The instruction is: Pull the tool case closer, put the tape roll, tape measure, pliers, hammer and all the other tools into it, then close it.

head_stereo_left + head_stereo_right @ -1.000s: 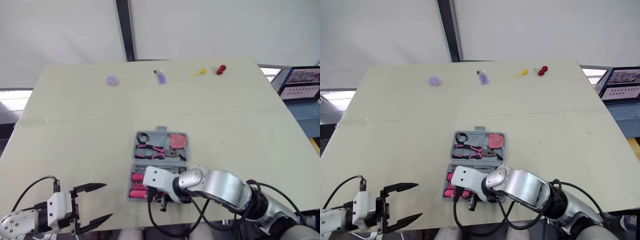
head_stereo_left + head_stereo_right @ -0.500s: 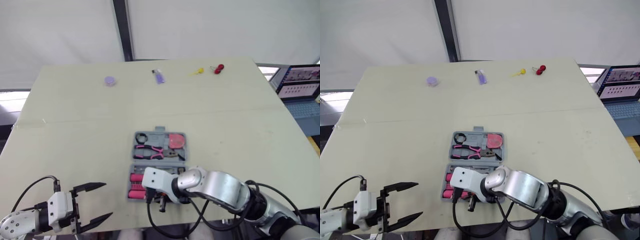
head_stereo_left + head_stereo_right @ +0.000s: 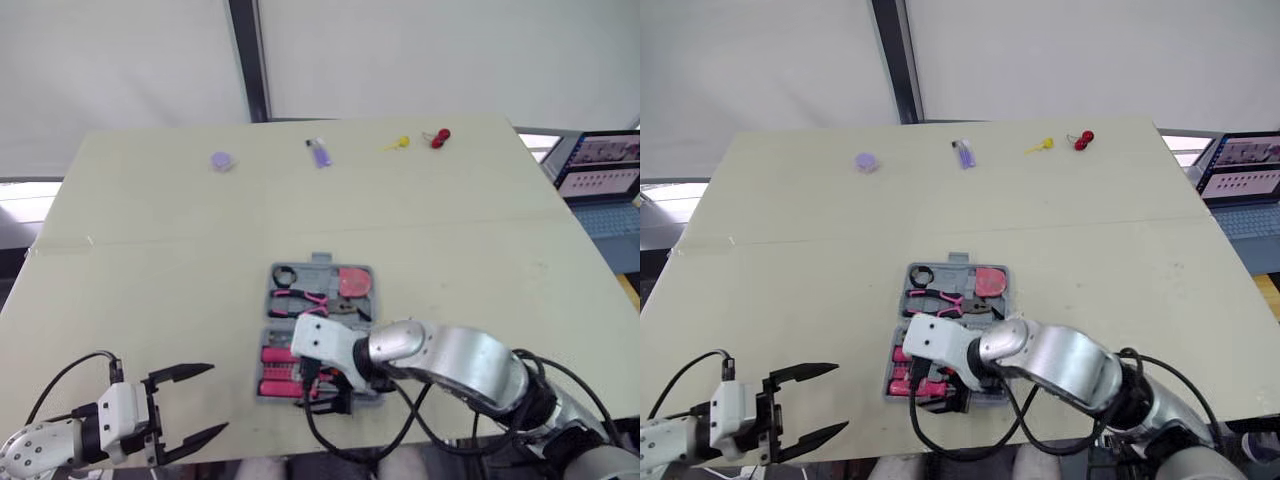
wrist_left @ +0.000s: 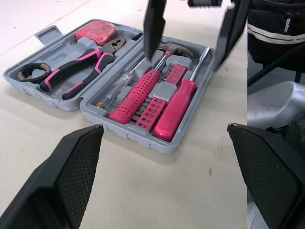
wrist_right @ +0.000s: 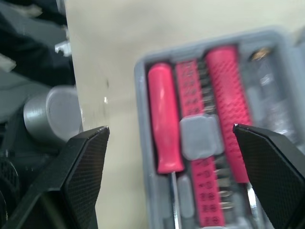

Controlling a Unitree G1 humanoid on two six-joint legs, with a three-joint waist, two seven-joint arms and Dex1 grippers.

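case: grey moulded-plastic tool case (image 3: 322, 268), open, under right hand (image 3: 325, 388)
right hand: fingers spread, nothing gripped
left hand (image 3: 215, 400): spread, empty; smooth cream counter (image 3: 150, 250) bare between it and case

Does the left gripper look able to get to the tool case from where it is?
Probably yes. The left gripper is open, with bare table between it and the tool case. The right gripper, open above the case's near half, could crowd it.
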